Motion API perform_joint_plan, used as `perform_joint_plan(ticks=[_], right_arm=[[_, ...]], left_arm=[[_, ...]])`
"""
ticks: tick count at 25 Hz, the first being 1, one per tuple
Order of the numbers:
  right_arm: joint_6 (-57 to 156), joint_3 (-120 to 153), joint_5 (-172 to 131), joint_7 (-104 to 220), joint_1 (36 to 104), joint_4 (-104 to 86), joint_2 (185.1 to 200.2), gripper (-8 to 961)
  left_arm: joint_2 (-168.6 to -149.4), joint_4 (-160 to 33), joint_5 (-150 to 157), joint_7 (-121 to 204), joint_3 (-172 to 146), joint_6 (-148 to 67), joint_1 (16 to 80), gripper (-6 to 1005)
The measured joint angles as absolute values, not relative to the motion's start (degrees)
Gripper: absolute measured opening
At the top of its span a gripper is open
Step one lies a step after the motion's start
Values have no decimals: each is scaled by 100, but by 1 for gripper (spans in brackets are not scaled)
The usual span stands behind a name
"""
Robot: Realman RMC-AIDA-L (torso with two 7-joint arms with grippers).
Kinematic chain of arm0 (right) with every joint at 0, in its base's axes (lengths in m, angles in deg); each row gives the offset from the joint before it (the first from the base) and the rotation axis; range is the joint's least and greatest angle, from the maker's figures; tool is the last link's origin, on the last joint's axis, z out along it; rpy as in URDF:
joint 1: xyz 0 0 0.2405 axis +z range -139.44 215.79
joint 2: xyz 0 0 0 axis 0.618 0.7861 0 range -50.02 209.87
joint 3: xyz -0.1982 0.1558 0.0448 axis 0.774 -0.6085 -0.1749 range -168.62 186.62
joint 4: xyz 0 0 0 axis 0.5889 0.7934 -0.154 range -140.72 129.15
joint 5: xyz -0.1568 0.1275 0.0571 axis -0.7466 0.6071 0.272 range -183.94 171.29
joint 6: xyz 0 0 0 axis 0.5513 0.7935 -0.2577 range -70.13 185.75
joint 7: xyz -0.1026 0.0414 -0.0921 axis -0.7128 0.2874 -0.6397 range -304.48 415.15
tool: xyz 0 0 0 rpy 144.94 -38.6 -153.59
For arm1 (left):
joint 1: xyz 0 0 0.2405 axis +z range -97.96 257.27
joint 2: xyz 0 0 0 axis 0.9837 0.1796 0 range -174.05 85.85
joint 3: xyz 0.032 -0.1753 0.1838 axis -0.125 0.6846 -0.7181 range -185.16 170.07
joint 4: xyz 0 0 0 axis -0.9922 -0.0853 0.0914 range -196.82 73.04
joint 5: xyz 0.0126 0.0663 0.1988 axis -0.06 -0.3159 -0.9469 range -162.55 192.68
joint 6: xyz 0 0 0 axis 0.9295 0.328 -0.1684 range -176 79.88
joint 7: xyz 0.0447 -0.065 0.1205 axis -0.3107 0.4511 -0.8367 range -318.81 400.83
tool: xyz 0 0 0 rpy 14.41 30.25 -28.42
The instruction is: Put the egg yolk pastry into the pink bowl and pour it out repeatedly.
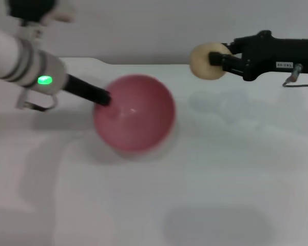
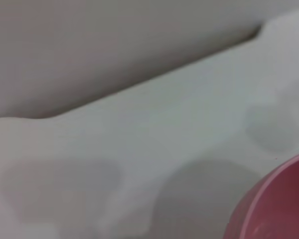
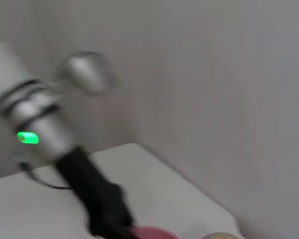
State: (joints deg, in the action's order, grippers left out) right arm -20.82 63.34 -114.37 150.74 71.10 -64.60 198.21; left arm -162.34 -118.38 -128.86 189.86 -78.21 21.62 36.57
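The pink bowl [image 1: 134,113] is held up above the white table [image 1: 220,174], a little left of the middle, tipped so that its smooth inside faces toward the near side. The left gripper [image 1: 103,97] comes in from the left — its dark fingers are clamped on the bowl's left rim, holding it at that tilt. A green light [image 1: 44,80] glows on the silver wrist just behind it.

Over on the right and farther back, the right gripper [image 1: 215,60] reaches in from the right edge, held up above the table. It is clenched on the egg yolk pastry [image 1: 206,61], a pale round ball that sticks out at the fingertips, its left side bare. The pastry is apart from the bowl — up and to the right of its rim, not over the opening.

In the left wrist view only a curved piece of the bowl's pink wall [image 2: 276,204] shows at the corner, with the table stretching away to the grey wall [image 2: 114,45] behind.
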Motion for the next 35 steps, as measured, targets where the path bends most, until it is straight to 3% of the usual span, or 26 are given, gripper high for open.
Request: perform_joint_plan(ticks=[4,15,20,26,35], right_arm=[[-2525,6595,-11667,15070,7324,-6646,19822,188],[-2259,8147,-13325,16383,8077,-6447,19860,153],[-1980,8216,-13424,16551,8069,-6539,19873,203],[-1873,7861,-13009,16550,7921,-6878,19877,408],[-1193,6139,-12407,16517,7305,-6813,19882,449]], left_arm=[[-16265,-11581,-12649,19184,-8446,1912,3322,0],[-16275,-11604,-12438,19335,-8787,1722,3165,0],[-16269,-11611,-12440,19338,-8791,1716,3160,-1],[-16254,-11564,-12478,19325,-8796,1517,3213,-1],[-16241,-12173,-12374,19262,-9317,-189,4158,-1]])
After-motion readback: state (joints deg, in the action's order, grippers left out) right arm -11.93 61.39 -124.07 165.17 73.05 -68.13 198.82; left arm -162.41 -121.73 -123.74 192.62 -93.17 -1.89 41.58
